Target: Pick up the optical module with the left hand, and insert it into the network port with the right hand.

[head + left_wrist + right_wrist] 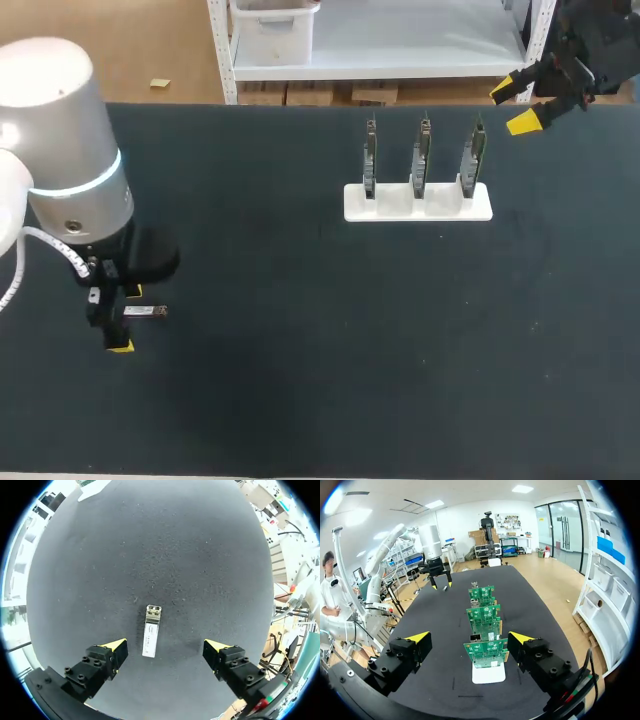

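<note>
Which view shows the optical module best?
The left wrist view: the optical module lies whole between the open jaws. The head view shows it small; in the right wrist view it is only a tiny piece between the left gripper's fingertips.

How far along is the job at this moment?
Done: nothing yet. In hand: the open left gripper straddles the optical module, which lies ungripped on the table. Left: grasp, handover, and insertion into a port on the circuit boards by the open right gripper.

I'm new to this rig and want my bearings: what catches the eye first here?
The left gripper hangs open over the optical module lying flat on the black table. Farther off, three green circuit boards stand upright in a white holder, the open right gripper nearby.
</note>
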`<state>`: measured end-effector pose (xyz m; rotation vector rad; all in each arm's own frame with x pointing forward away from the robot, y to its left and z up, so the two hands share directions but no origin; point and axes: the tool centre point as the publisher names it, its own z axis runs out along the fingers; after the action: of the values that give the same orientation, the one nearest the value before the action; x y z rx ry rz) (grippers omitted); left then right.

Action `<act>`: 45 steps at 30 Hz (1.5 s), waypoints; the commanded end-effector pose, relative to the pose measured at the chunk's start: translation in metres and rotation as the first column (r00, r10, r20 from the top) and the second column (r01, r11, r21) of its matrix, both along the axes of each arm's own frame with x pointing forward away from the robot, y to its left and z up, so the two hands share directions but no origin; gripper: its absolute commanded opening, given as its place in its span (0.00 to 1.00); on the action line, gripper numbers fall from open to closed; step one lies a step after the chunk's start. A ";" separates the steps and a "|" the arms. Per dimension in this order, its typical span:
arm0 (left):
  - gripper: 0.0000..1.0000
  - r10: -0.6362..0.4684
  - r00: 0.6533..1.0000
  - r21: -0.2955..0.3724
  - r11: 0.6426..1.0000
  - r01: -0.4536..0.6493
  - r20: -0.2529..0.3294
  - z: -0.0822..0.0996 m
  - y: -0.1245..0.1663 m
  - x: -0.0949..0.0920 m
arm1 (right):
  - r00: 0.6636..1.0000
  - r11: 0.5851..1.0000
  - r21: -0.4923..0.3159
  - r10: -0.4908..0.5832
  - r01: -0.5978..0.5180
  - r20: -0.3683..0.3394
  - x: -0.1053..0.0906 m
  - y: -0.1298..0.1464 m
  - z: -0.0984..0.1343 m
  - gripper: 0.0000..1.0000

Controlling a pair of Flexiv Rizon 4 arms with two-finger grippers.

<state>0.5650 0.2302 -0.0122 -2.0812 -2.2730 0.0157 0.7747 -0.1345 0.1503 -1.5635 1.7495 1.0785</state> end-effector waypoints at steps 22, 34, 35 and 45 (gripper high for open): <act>0.00 -0.021 1.000 0.038 0.999 0.021 0.015 -0.013 0.002 0.000 | 1.000 1.000 0.001 -0.001 0.001 0.002 -0.001 0.000 0.000 1.00; 0.00 0.003 1.000 0.006 1.000 -0.003 0.031 -0.009 -0.003 0.001 | 1.000 1.000 0.001 -0.001 0.001 0.002 -0.001 0.000 0.000 1.00; 0.00 0.004 0.999 0.003 1.000 -0.004 0.035 -0.008 -0.003 0.002 | 1.000 1.000 0.001 -0.001 0.001 0.002 -0.001 0.000 0.000 1.00; 0.00 0.073 0.987 -0.155 0.987 -0.051 0.143 0.020 -0.021 0.025 | 1.000 1.000 0.001 -0.001 0.001 0.002 -0.001 0.000 0.000 1.00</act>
<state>0.5932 0.2032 0.0005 -2.1213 -2.4470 0.0054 0.7747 -0.1345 0.1503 -1.5634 1.7496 1.0786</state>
